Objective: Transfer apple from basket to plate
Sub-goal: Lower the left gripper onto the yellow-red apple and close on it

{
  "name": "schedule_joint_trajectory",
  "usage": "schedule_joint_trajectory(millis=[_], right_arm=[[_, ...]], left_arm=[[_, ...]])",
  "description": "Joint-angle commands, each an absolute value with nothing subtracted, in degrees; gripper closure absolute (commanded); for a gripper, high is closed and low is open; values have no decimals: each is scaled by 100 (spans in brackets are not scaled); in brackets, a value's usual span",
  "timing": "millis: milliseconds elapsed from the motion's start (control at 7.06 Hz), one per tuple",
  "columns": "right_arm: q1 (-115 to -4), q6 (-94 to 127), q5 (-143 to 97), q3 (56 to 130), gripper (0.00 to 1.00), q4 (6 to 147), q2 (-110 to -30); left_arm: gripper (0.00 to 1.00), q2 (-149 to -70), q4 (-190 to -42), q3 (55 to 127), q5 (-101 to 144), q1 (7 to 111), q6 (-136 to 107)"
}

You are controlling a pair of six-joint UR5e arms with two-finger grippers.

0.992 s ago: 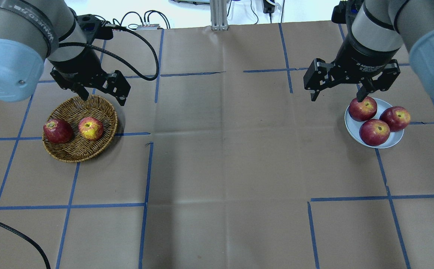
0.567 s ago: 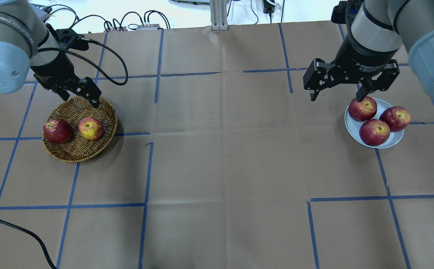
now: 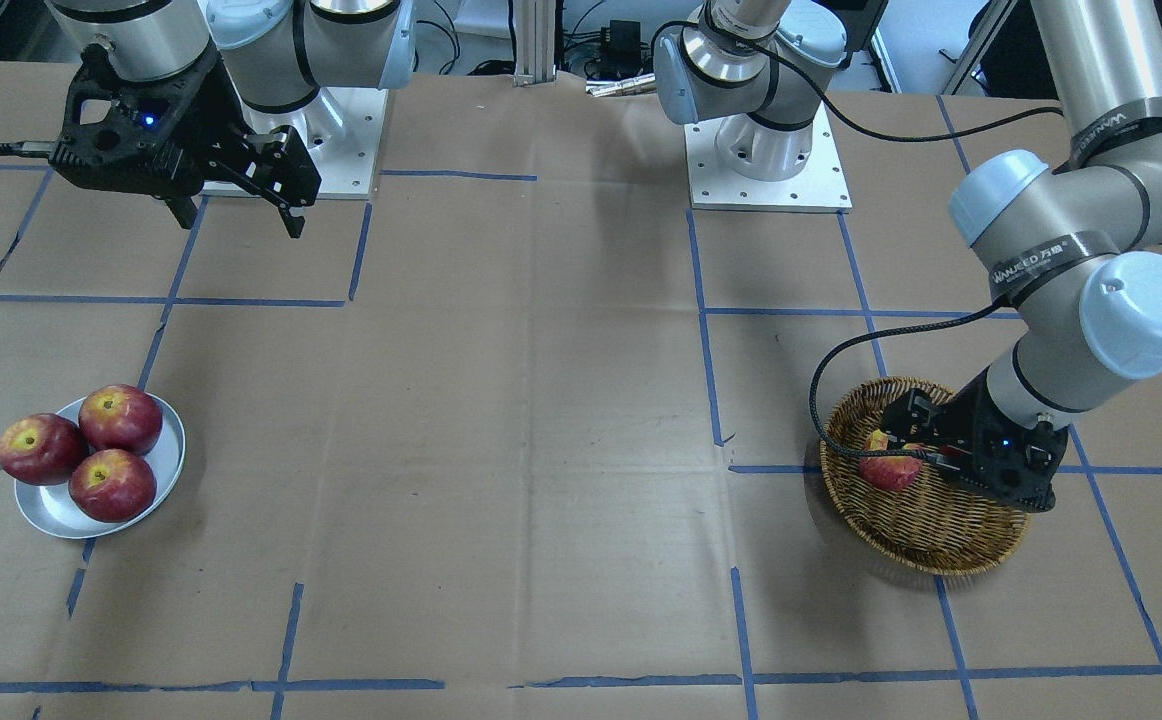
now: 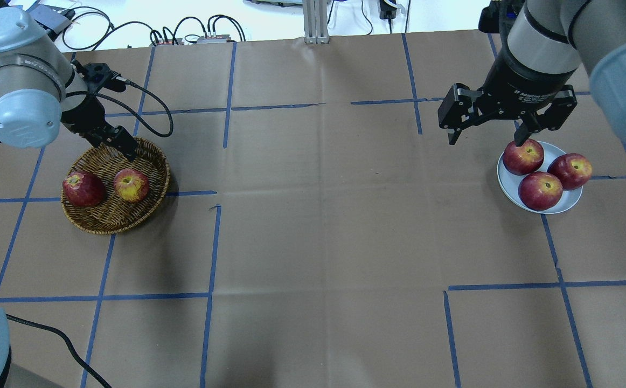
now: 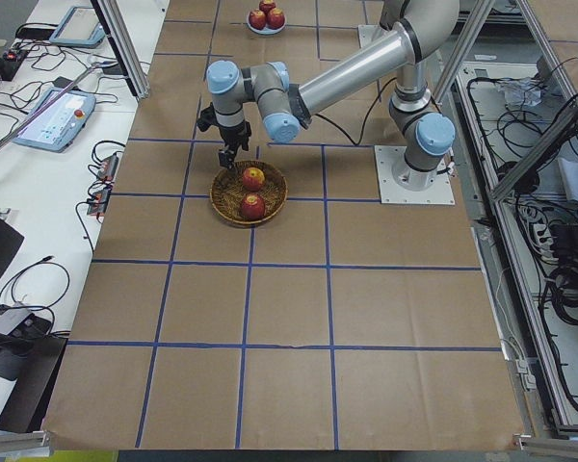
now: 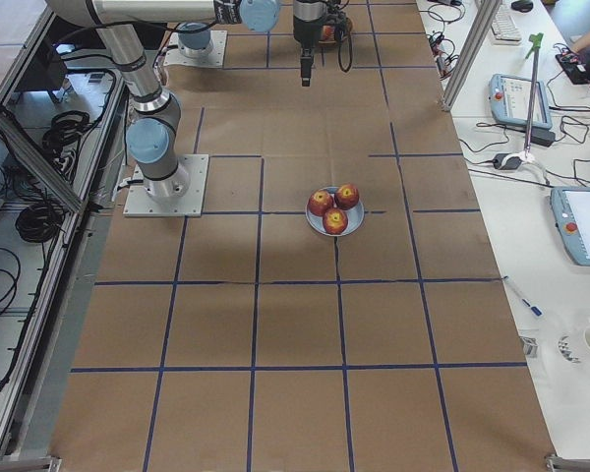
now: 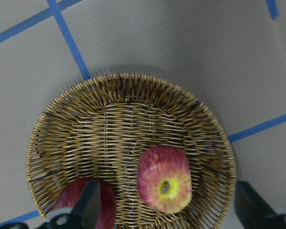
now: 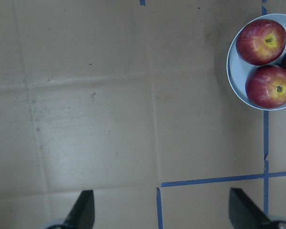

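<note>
The apple (image 4: 131, 185), pinkish-red with a broad yellow top, lies in the right part of the wicker basket (image 4: 103, 221). It also shows in the left wrist view (image 7: 164, 179) and the front view (image 3: 889, 470). My left gripper (image 4: 115, 143) is open and empty, low over the basket's far rim, just behind the apple. The grey plate (image 4: 571, 203) at the right holds three dark red apples (image 4: 540, 190). My right gripper (image 4: 485, 137) is open and empty, raised above the table at the plate's far left edge.
A darker red apple (image 4: 83, 188) lies at the basket's left side, partly behind a finger (image 7: 81, 205) in the left wrist view. Brown paper with blue tape lines (image 4: 210, 242) covers the table. Cables (image 4: 151, 116) trail from the left wrist.
My left arm has swung to the left and lowered, bringing its open gripper down to the basket's far rim. The right arm and all apples have not moved.
</note>
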State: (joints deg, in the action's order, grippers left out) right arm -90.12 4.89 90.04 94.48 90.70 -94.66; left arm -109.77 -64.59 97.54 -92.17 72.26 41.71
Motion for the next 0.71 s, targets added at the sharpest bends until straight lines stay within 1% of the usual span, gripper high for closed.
schedule_joint_trajectory(millis=[0,425,567], right_arm=[[-9018,483,9000,9448,0,9070,-9466],[-9009,483,9000,9448,0,9070,-9466],[-9009,483,9000,9448,0,9070,-9466]], left_arm=[[2,-11065,-6346,10070,-9220,7154,4210],[2,-11267,-6020,10291,-9220,7146,4157],[2,-11276,-6012,10475,-9220,7154,4079]])
